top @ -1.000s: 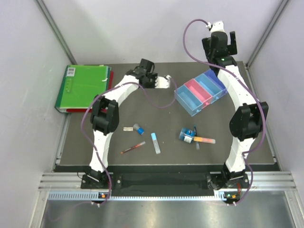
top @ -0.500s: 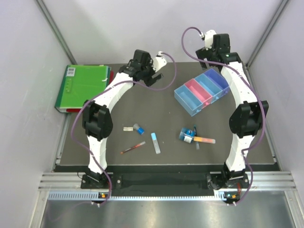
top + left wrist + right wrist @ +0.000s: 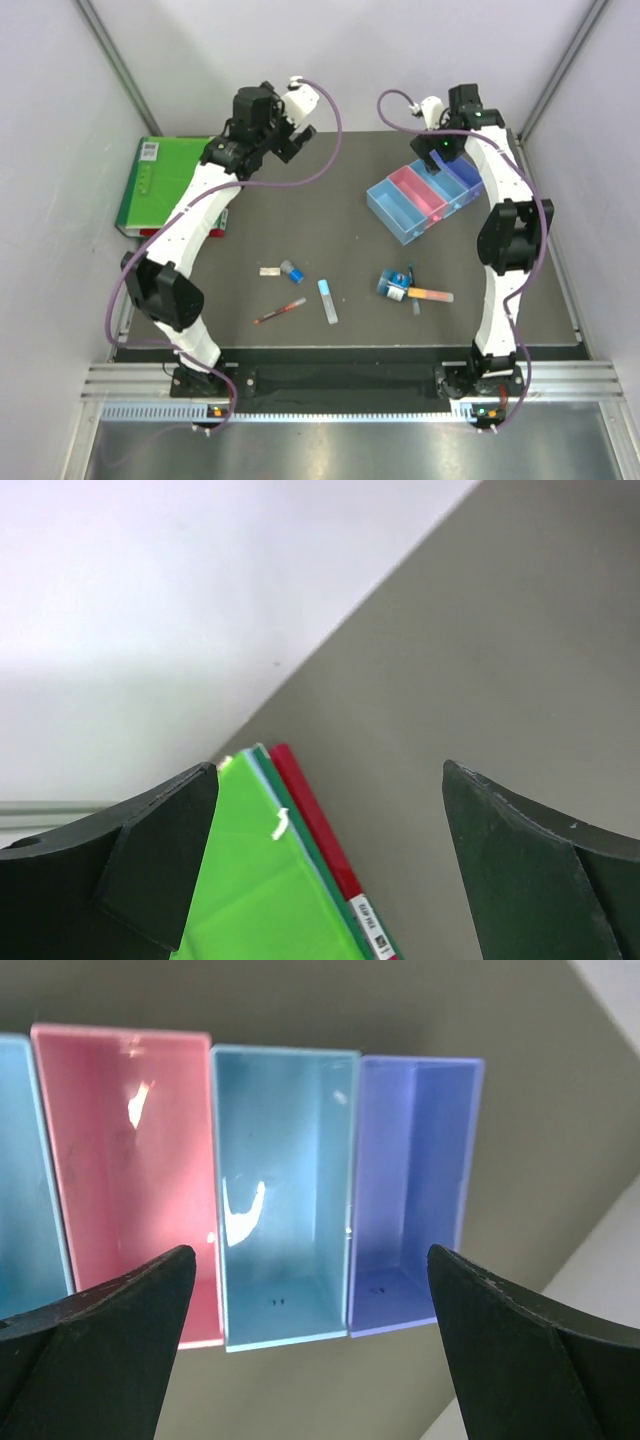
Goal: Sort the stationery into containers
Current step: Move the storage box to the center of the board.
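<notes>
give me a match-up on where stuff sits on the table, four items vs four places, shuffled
Things:
1. green binder
2. pink bin
3. thin red pen
4. orange-pink marker

Places:
A. right beside the blue-white roll
B. at the far left edge of the table
C. between the light blue bins
D. lying loose, left of the pale blue stick

Pairs: 1-B, 2-C, 3-D, 4-A
</notes>
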Controlling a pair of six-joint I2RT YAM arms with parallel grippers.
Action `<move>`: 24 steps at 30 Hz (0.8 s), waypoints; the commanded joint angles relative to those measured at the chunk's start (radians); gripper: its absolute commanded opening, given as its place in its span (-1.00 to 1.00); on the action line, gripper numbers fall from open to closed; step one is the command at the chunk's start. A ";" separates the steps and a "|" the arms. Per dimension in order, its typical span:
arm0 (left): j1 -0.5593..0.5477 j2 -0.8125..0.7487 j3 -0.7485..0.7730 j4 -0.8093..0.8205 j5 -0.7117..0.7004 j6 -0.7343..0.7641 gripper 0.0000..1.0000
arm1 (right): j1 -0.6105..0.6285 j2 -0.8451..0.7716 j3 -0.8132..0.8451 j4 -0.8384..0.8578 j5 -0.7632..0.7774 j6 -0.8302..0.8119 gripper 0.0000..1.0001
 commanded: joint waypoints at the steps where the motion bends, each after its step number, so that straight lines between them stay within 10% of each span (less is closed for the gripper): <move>1: -0.003 -0.100 -0.025 0.059 -0.042 0.005 0.98 | 0.012 0.030 0.058 -0.111 -0.050 -0.113 0.99; 24: -0.003 -0.144 -0.050 0.079 -0.093 0.025 0.98 | 0.041 0.139 -0.014 -0.095 -0.065 -0.100 0.66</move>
